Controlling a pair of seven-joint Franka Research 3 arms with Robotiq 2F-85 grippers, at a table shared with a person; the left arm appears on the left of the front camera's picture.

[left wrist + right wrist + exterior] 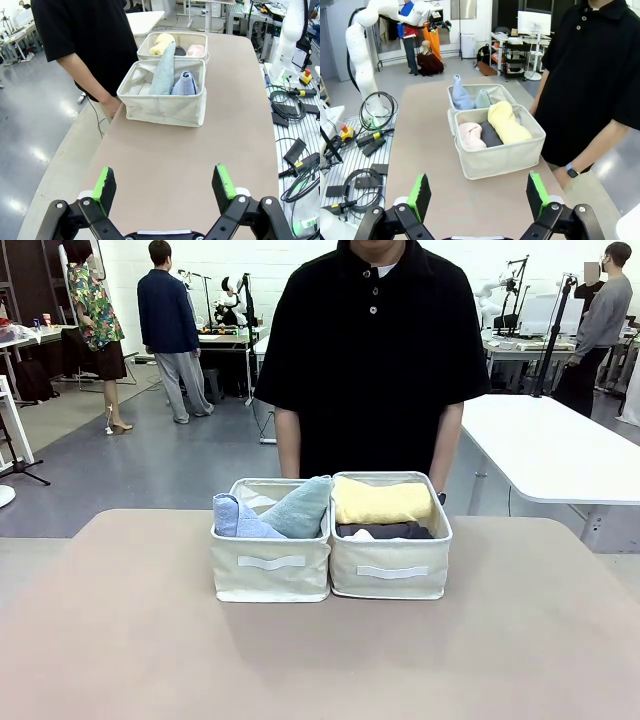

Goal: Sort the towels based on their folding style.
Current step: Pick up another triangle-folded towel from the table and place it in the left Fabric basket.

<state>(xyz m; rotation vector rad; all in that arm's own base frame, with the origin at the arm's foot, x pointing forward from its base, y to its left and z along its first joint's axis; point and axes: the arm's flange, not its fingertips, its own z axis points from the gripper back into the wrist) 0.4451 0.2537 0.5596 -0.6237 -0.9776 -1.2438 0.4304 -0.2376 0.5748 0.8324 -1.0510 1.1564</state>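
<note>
Six or so towels point(505, 122) in bins point(270, 575), well ahead of both wide-spread, empty tools point(165, 187) point(478, 195).

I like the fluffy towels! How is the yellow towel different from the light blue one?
The yellow towel is rolled into a fat log lying flat on other towels in one bin; the light blue towel is folded into a cone standing point-up in the other bin. The yellow towel looks bulkier, and the light blue one narrows toward its tip. Both are soft terry towels sitting in matching cream bins.

front: faces person across table | wrists: opposite ends, high | shared: bins point(330, 565)
</note>
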